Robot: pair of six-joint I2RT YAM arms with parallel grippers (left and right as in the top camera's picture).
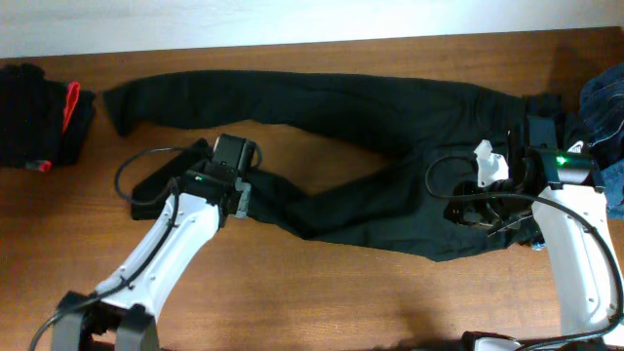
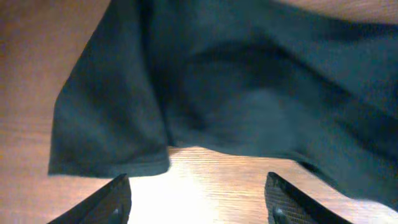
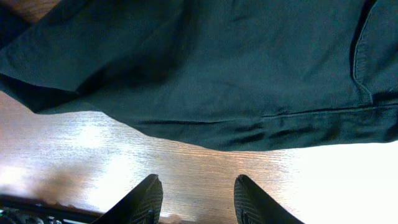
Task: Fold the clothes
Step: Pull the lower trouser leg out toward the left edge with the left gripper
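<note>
Long black jeans (image 1: 370,117) lie spread across the wooden table, with the waist at the right and both legs running left. My left gripper (image 1: 239,161) hovers over the lower leg near its cuff. In the left wrist view it (image 2: 199,196) is open over bare wood, and the black cuff and hem (image 2: 106,137) lie just ahead of the fingertips. My right gripper (image 1: 473,210) is by the seat of the jeans. In the right wrist view it (image 3: 199,199) is open and empty over wood, short of the jeans' edge (image 3: 217,134).
A folded black garment with a red patch (image 1: 39,117) lies at the far left edge. Blue denim (image 1: 604,107) is piled at the far right, next to the jeans' waist. Bare wood (image 1: 341,302) runs along the front of the table between the two arms.
</note>
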